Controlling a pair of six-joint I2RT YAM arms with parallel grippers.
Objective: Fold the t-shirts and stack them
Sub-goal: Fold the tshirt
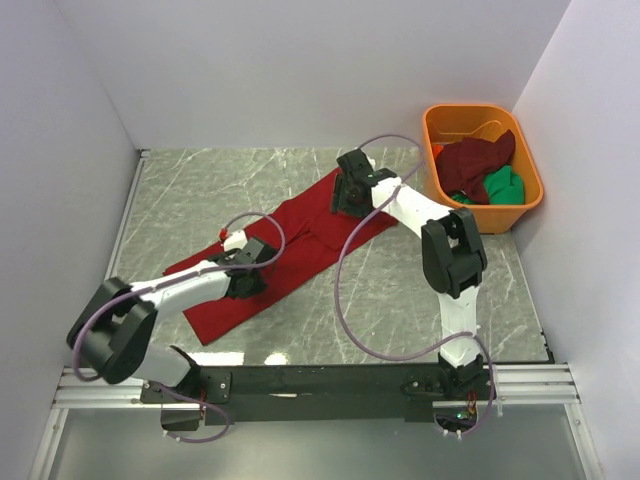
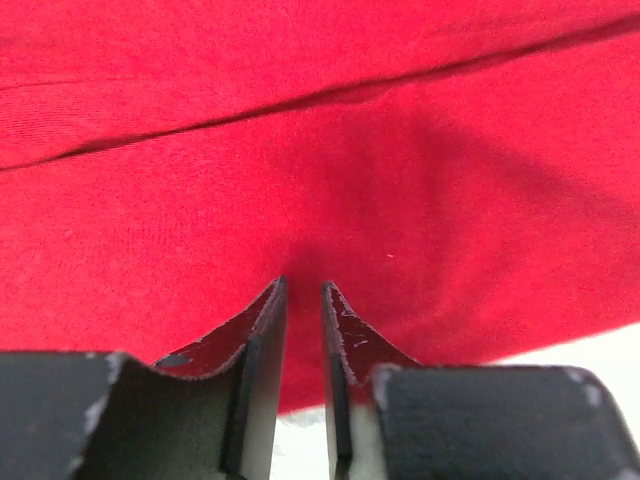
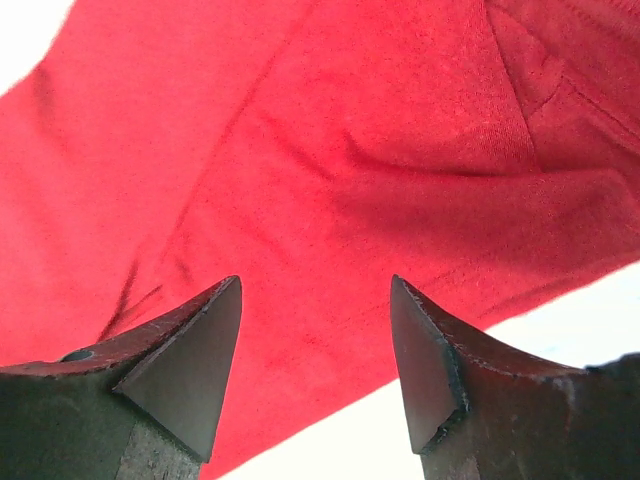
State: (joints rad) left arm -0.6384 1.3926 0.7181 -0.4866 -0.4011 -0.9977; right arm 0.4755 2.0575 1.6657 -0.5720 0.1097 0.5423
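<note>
Diagonally, red t-shirt (image 1: 310,240), edges seemingly flat.

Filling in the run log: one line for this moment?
left gripper: jaws nearly together at red t-shirt, grip unclear | right gripper: open over it | maroon t-shirt, green t-shirt: in orange tub

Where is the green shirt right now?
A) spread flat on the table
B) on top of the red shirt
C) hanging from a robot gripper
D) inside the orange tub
D: the green shirt lies bunched up inside the orange tub, right beside the maroon shirt, at the far right of the table.
</note>
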